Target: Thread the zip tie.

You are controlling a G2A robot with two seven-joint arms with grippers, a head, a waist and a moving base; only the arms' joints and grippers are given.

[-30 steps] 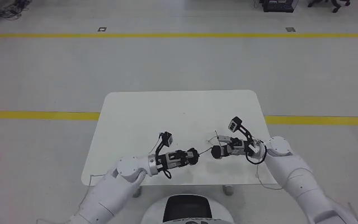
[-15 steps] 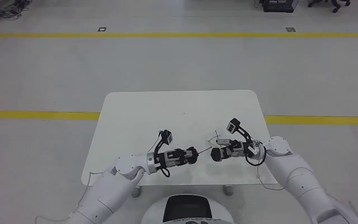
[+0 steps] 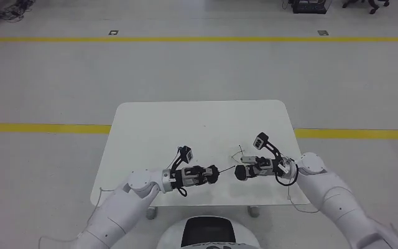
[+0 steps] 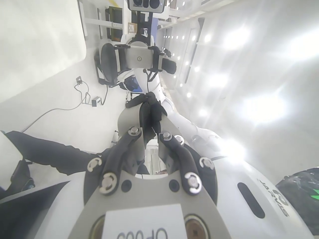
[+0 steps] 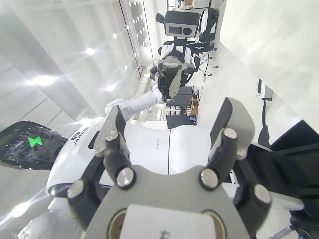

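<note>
Above the near part of the white table (image 3: 186,124) my two grippers face each other tip to tip, a small gap apart. A thin black zip tie (image 3: 227,167) runs from my left gripper (image 3: 214,173) toward my right gripper (image 3: 239,172), with a faint loop rising beside the right one. In the left wrist view the left gripper (image 4: 149,105) has its dark pads pressed together. The right wrist view shows the right gripper (image 5: 173,108) open, its fingers wide apart with nothing between them. Farther off it also shows the left gripper (image 5: 166,83) with a thin loop of the zip tie (image 5: 172,101) at its tip.
The tabletop carries nothing else. It is surrounded by grey floor with yellow lines (image 3: 56,128). A cable and a small box (image 4: 96,101) lie on the floor beyond the table edge.
The right gripper has drifted slightly toward the table's near edge, and the left one slightly to the left. The gap between them is about the same, and the zip tie still stretches between them.
</note>
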